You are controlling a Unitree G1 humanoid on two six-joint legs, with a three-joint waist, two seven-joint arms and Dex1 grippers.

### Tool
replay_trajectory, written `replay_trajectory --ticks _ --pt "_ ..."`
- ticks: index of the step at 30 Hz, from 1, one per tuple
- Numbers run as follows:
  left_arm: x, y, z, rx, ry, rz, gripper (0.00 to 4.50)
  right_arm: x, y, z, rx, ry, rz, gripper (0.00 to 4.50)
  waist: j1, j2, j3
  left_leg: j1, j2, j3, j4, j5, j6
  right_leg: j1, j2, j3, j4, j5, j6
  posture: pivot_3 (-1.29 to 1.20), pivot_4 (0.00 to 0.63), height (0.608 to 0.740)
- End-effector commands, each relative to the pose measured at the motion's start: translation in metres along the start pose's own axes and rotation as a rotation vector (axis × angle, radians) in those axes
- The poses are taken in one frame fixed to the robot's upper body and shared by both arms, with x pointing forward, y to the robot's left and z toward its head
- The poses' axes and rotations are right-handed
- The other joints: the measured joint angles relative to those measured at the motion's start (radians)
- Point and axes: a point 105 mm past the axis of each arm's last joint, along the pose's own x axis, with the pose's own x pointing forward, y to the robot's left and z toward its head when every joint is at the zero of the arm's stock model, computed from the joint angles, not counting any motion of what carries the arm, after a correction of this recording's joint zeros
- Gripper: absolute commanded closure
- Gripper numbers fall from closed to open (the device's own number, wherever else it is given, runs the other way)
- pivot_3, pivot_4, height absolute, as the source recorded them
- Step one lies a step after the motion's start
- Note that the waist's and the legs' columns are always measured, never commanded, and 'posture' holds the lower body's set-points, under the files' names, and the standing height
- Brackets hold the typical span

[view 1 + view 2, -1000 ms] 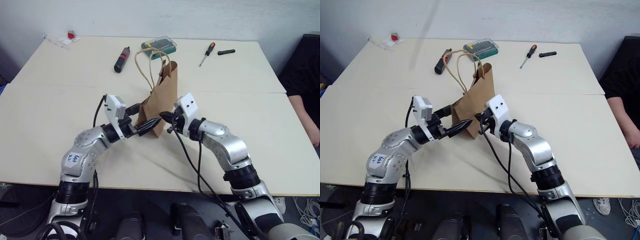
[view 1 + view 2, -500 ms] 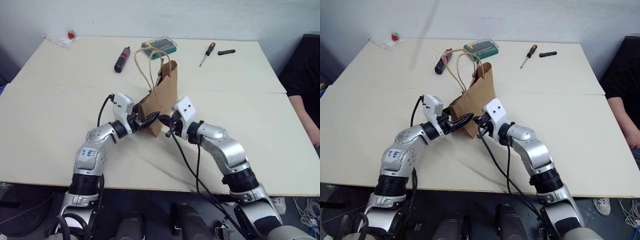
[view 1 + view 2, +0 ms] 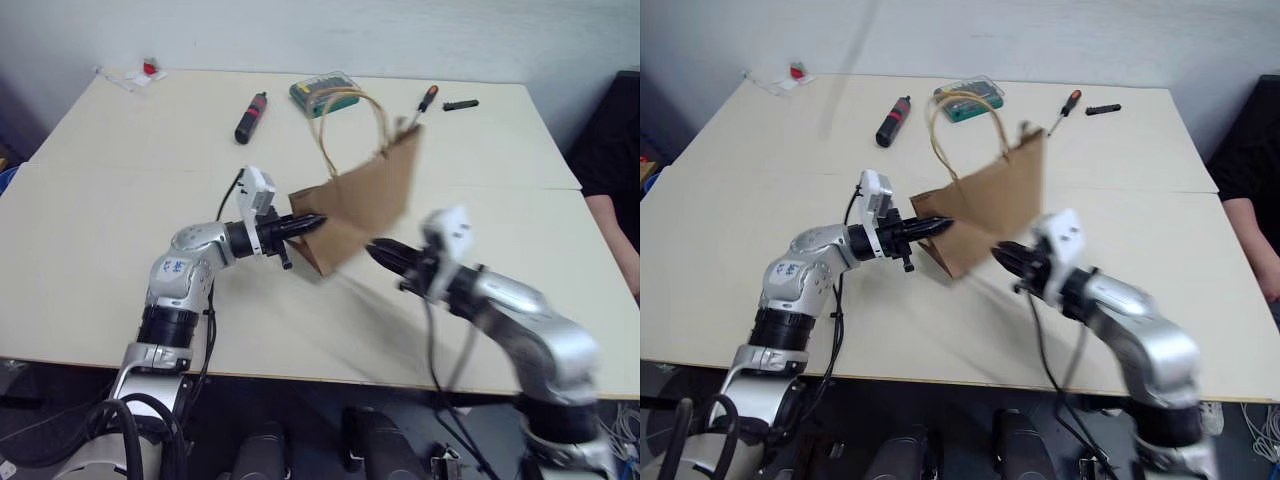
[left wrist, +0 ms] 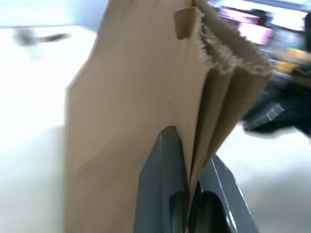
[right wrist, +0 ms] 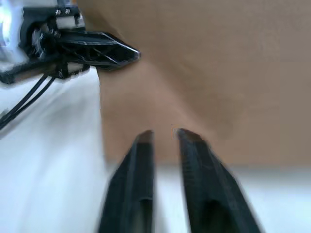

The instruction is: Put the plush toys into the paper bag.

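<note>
A brown kraft paper bag with looped paper-cord handles (image 3: pixel 365 205) sits near the middle of a pale cream tabletop (image 3: pixel 120 210), lifted and tilted. Its long axis runs on a slant, from its lower end at about 7 o'clock up to its toothed mouth at about 1 o'clock, so the opening and handles point up and away toward the far edge of the table.

The left gripper (image 3: pixel 308 222) reaches in from 9 o'clock and is clamped on the bag's lower left edge; in the left wrist view its two black fingers (image 4: pixel 163 184) pinch a fold of brown paper between them. The right gripper (image 3: pixel 384 251) sits at about 5 o'clock of the bag, close to its lower side; its fingers (image 5: pixel 141 170) stand a narrow gap apart with nothing between them, the bag just beyond their tips.

No plush toys can be seen on the table or in either gripper; whether any are in the bag cannot be told.

The step in hand looks like turning the bag broadside on the table. To do it well, the left gripper should keep its pinch firm without tearing the paper as it turns the bag, then set it upright and let go, while the right draws clear of it.

Beyond the bag lie a green bit case (image 3: pixel 318 92) at about 12 o'clock, a red-and-black screwdriver (image 3: pixel 419 106) at about 1 o'clock and a dark tool with a red band (image 3: pixel 248 118) at about 10 to 11 o'clock.
</note>
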Motion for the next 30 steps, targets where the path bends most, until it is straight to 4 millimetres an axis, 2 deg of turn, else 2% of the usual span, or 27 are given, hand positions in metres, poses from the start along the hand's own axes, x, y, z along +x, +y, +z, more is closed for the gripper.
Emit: replay_trajectory --ticks 1,5,8,12,16,19,21,24,27,30 --pt "0.009 -0.005 0.009 0.065 0.042 -0.180 4.50 -0.053 0.006 0.032 -0.108 -0.013 -0.003 2.47 0.009 0.000 0.000 0.000 0.000 0.000 0.001 0.000 0.000 0.001 0.000 0.000 0.000 0.000 0.000 0.00 0.150 0.740" --pt "0.028 -0.012 -0.001 0.148 0.120 -0.347 4.50 -0.106 0.005 0.032 -0.170 0.143 -0.039 1.06 0.024 0.000 0.000 0.003 -0.001 0.001 0.001 -0.001 0.002 0.004 0.003 0.001 -0.006 0.001 0.001 0.00 0.150 0.740" --pt "0.033 -0.014 -0.022 0.208 0.206 -0.410 4.50 -0.124 0.003 0.030 -0.169 0.178 -0.088 0.03 0.023 -0.001 0.000 0.003 -0.001 0.001 0.001 -0.001 0.003 0.004 0.004 0.004 -0.007 0.001 0.002 0.00 0.150 0.740" --pt "0.033 -0.015 -0.035 0.198 0.237 -0.455 4.50 -0.133 0.004 0.021 -0.174 0.216 -0.111 0.01 0.015 -0.001 0.000 0.003 0.000 0.002 0.000 -0.002 0.004 0.003 0.004 0.005 -0.007 0.001 0.003 0.00 0.150 0.740" --pt "0.026 -0.004 -0.028 0.171 0.211 -0.388 4.50 -0.137 -0.004 0.019 -0.168 0.210 -0.148 0.01 0.016 -0.001 0.000 0.003 -0.001 0.002 0.001 -0.003 0.005 0.003 0.004 0.006 -0.007 0.002 0.003 0.00 0.150 0.740" --pt "0.013 0.003 -0.012 0.130 0.160 -0.346 3.92 -0.138 -0.006 0.017 -0.169 0.213 -0.139 0.00 0.015 -0.001 0.000 0.003 -0.001 0.001 0.001 -0.002 0.005 0.003 0.004 0.006 -0.007 0.002 0.003 0.00 0.150 0.740" --pt "0.008 0.005 -0.007 0.123 0.153 -0.328 3.25 -0.139 -0.007 0.017 -0.169 0.215 -0.133 0.00 0.014 -0.001 0.000 0.003 -0.001 0.001 0.001 -0.002 0.004 0.002 0.004 0.006 -0.006 0.002 0.003 0.00 0.150 0.740" --pt "-0.033 0.007 0.015 0.133 0.153 -0.235 2.32 -0.141 -0.014 0.017 -0.169 0.222 -0.114 0.00 0.003 -0.001 0.000 0.003 -0.001 0.001 0.001 -0.002 0.004 0.002 0.003 0.006 -0.005 0.002 0.003 0.00 0.150 0.740" --pt "-0.081 -0.006 0.038 0.069 0.135 -0.132 1.36 -0.143 -0.022 0.022 -0.167 0.223 -0.083 0.00 -0.012 -0.001 0.000 0.003 0.001 0.002 0.000 -0.002 0.003 0.002 0.004 0.007 0.000 0.002 0.003 0.00 0.150 0.740" --pt "-0.125 -0.024 0.051 -0.021 0.154 -0.025 0.38 -0.146 -0.028 0.028 -0.161 0.223 -0.041 0.00 -0.021 -0.001 0.000 0.003 0.001 0.001 0.000 -0.001 0.002 0.002 0.002 0.007 0.000 0.001 0.003 0.00 0.150 0.740"
